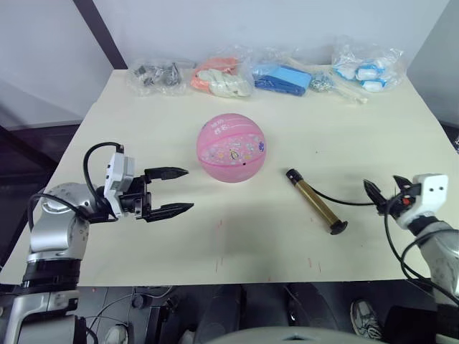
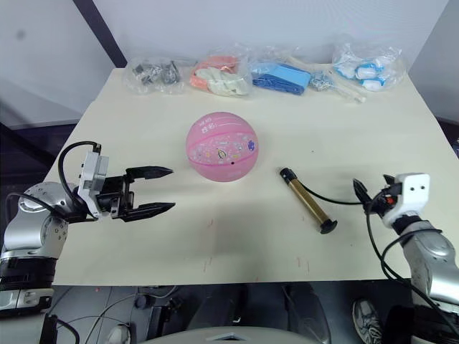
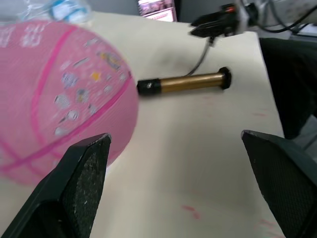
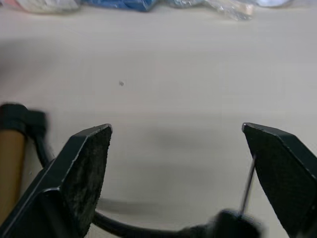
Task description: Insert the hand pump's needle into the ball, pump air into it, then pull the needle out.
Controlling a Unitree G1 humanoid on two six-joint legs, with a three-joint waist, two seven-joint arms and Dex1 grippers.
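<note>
The hose's needle end lay between the parted fingers of the right pincer [image 1: 379, 195], pointing toward the back of the table, and the ball sat just ahead of the left pincer [image 1: 172, 190], also apart.

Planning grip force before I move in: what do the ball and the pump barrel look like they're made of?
The ball: looks like soft rubber, matte pink with printed cartoons and darker pink seam lines; no glare. The hand pump barrel: likely metal, gold-bronze with a sheen along its length; end caps and hose look like black plastic or rubber.
</note>
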